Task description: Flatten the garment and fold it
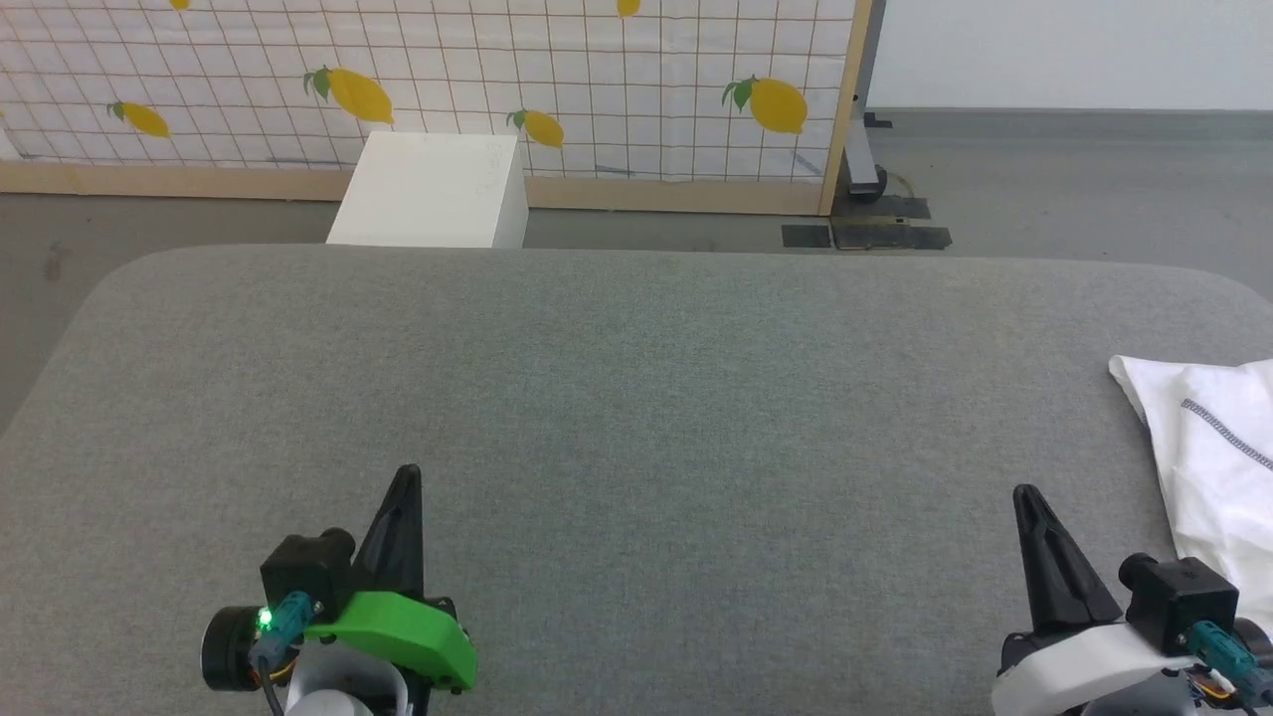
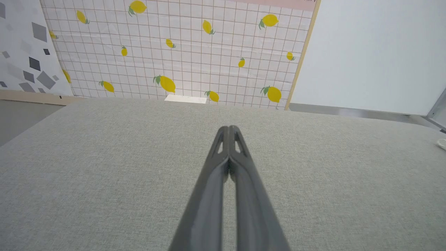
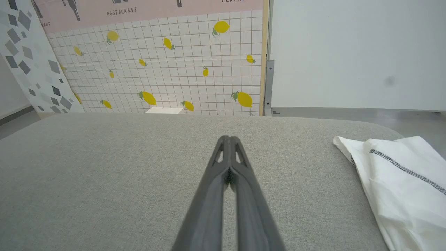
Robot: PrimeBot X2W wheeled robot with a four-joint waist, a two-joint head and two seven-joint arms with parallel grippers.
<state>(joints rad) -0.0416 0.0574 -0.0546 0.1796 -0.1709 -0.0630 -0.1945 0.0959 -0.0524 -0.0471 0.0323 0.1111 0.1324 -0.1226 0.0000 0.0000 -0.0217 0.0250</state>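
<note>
I read left gripper (image 1: 407,476) and right gripper (image 1: 1026,494) pinched together, empty, parked at the desk's (image 1: 636,398) near edge; shirt (image 1: 1218,457) bunched at right edge, not yet flattened.

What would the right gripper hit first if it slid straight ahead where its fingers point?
Nothing nearby, it seems: the right gripper points over the grey fabric-covered table; the white fabric shirt lies off to its side. Probably the lemon-patterned screen beyond.
</note>
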